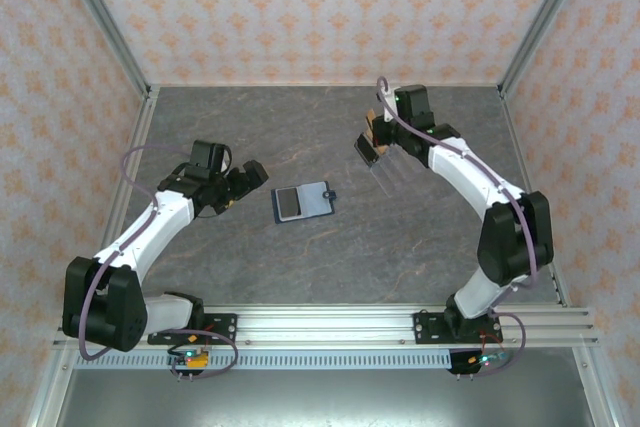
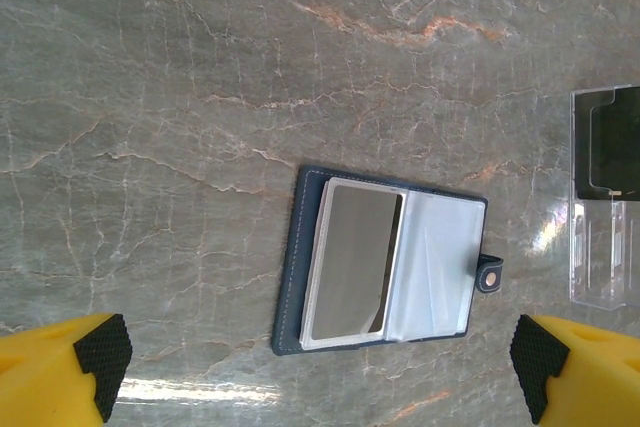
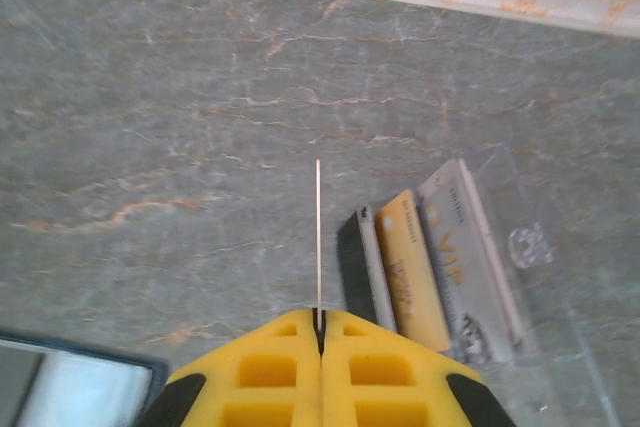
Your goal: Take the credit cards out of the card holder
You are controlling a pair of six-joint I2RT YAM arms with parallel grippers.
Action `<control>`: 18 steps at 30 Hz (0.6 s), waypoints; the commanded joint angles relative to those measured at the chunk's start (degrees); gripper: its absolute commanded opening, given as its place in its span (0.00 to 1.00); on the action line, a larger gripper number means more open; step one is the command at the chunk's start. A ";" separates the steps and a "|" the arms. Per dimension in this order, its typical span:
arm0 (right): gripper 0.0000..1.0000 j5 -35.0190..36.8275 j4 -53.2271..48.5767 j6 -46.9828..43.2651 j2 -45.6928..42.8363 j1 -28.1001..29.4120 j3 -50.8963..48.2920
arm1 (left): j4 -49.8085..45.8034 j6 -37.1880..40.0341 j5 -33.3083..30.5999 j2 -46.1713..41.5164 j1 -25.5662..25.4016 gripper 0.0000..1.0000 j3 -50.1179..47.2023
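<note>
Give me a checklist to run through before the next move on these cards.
1. Right end effector shut on a thin card, seen edge-on: ok.
2. Left end effector open and holding nothing: ok.
3. Card holder lying open and flat on the table: ok.
4. Card holder emptied: not ok, a grey card sits in one pocket.
5. Free slot in the clear stand for the held card: cannot tell.

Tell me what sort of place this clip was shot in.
Most likely a staged robot test cell, not a home: wallpaper-patterned panels in aluminium framing box in a marble-look tabletop, with left arm and right arm bolted to a rail.
</note>
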 commanded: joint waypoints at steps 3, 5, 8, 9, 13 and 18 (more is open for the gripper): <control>0.00 5.16 0.29 -11.54 3.99 -0.06 2.97 | -1.60 1.29 -1.16 0.24 0.50 1.00 1.03; 0.00 5.99 0.12 -12.99 5.58 -0.12 3.91 | -1.53 1.30 -0.90 0.47 0.45 1.00 1.13; 0.00 5.42 0.51 -14.14 7.86 -0.35 4.88 | -1.55 1.29 -0.49 0.74 0.49 1.00 1.30; 0.00 4.85 0.90 -14.49 8.62 -0.47 5.08 | -1.46 1.20 -0.25 0.99 0.45 1.00 1.30; 0.00 4.28 1.12 -14.63 11.97 -1.01 6.84 | -0.35 0.69 1.93 2.12 0.45 1.00 1.23; 0.00 5.21 1.47 -14.94 14.96 -1.55 7.83 | 0.14 0.50 2.59 2.67 0.46 1.00 0.86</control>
